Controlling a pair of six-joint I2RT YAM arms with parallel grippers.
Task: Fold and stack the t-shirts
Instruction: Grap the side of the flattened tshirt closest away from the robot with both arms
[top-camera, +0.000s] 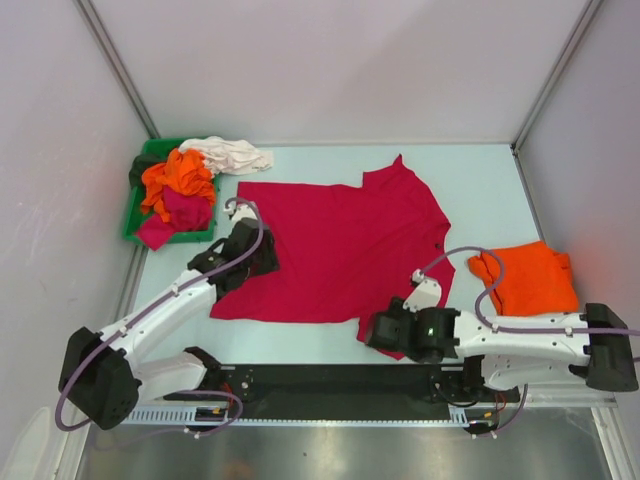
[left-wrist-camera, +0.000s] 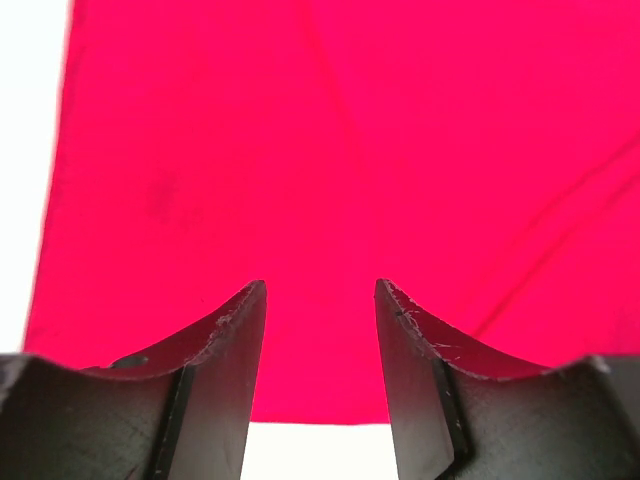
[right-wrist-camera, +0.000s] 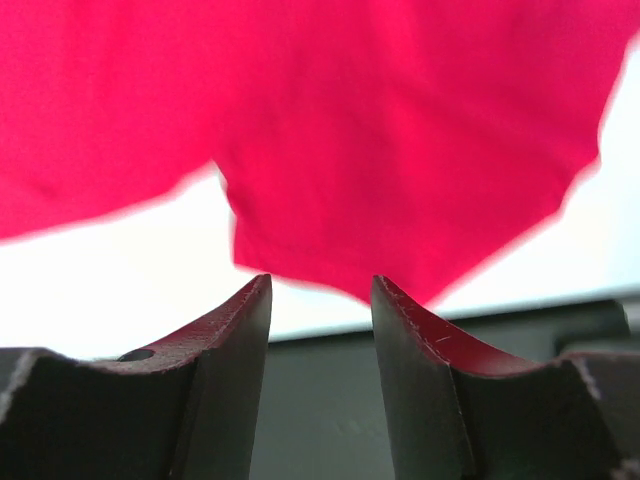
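Red shirt (top-camera: 340, 250) is lying spread flat mid table (top-camera: 480, 190), neck pointing right. Left gripper (left-wrist-camera: 320, 290) is hovering over its left edge, fingers (left-wrist-camera: 225, 340) standing apart, nothing pinched. Right gripper (right-wrist-camera: 320, 285) is sitting at the near sleeve (right-wrist-camera: 400, 200), fingers spread too, cloth just ahead of the tips. Folded orange shirt (top-camera: 530, 280) is lying just right of the red one. Other shirts (top-camera: 180, 190) are piling up in the green bin (top-camera: 130, 215) far left, white one (top-camera: 235, 153) spilling over its rim
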